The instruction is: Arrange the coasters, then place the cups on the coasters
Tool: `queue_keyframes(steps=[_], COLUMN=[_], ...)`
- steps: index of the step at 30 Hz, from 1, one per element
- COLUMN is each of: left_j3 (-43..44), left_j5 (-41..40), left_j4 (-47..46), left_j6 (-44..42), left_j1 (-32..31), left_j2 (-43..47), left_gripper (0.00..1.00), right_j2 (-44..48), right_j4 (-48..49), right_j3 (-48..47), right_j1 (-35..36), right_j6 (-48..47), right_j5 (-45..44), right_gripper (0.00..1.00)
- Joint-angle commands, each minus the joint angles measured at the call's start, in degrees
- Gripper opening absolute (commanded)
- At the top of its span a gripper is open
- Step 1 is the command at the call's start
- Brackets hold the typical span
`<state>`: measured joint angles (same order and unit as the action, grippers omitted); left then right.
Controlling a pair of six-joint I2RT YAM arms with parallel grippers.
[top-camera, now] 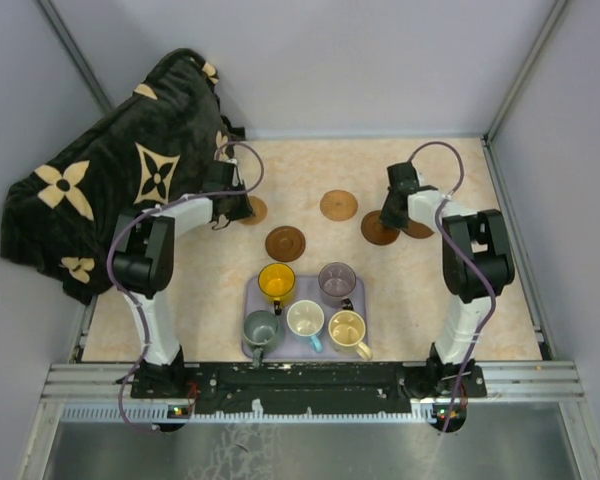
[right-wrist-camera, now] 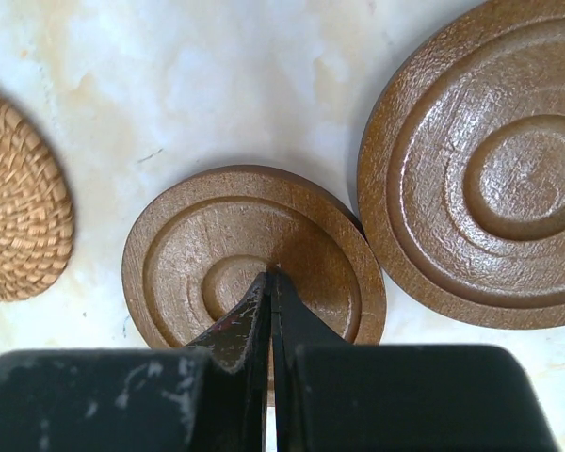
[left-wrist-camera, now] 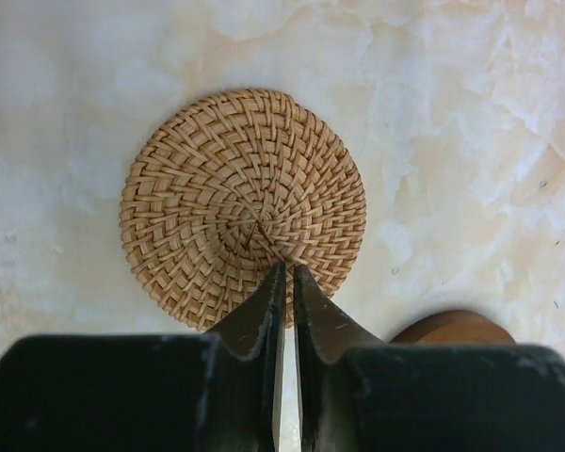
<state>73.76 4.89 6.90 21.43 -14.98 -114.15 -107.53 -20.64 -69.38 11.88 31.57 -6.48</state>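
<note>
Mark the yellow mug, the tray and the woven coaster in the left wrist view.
yellow mug (top-camera: 276, 282): top view, its inside.
tray (top-camera: 252, 298): top view, bare left edge.
woven coaster (left-wrist-camera: 243, 193): left wrist view, centre of the weave.

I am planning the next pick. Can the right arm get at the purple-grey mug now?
Probably yes. The purple-grey mug stands at the far right corner of the tray, open from above and on that arm's side; the yellow mug beside it stands apart.
</note>
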Motion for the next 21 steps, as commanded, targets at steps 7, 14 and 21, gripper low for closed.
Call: queue_keyframes(steps=[7,14,21], left_j3=[-5.4,-5.6,-9.2], left_j5=[-3.9,2.3,10.5], left_j4=[4.8,-1.3,-2.9], left_j6=[-0.2,-1.4,-3.0], left_j1=[0.3,0.3,-1.9], left_j2=[8.9,17.2,19.8], left_gripper=[0.16,0.24,0.28], right_j2=[1.7,10.2,17.6], right_j4=[-0.5,3.6,3.0], right_j3=[-3.2,-0.9,1.4], right_j1=[-1.6,-1.6,-1.5], right_j6=[-3.0,-6.1,-6.8], right_j5=[0.3,4.6,3.2], right_gripper=[0.0,0.15,0.39])
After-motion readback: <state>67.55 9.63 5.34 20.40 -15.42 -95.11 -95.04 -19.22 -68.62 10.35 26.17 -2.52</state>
